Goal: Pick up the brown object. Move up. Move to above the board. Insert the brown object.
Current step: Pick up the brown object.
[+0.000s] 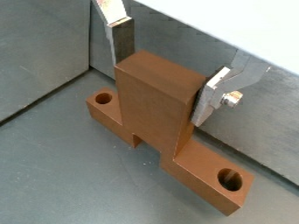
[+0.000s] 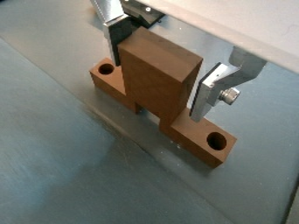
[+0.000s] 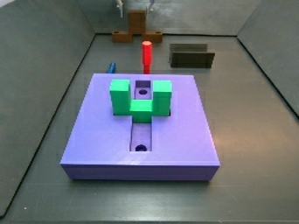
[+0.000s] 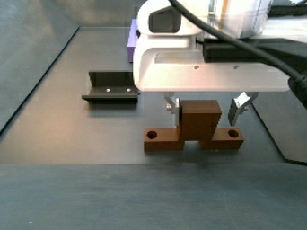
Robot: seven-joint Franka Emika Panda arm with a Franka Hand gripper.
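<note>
Brown object (image 4: 196,128): on desk (image 4: 72,144), lower centre of side view, far from board (image 3: 140,131). Gripper (image 1: 176,74) straddles upright post; jaws apart, plates beside post faces, not clamped. Judged rigid, light, smooth; grip post's flat sides.

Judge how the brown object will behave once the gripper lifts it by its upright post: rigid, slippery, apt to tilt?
The brown object looks like one solid, rigid piece. The gripper straddles its central post with flat fingers, and bar ends extend evenly, so it should hang level. Smooth faces might slip slightly.
</note>
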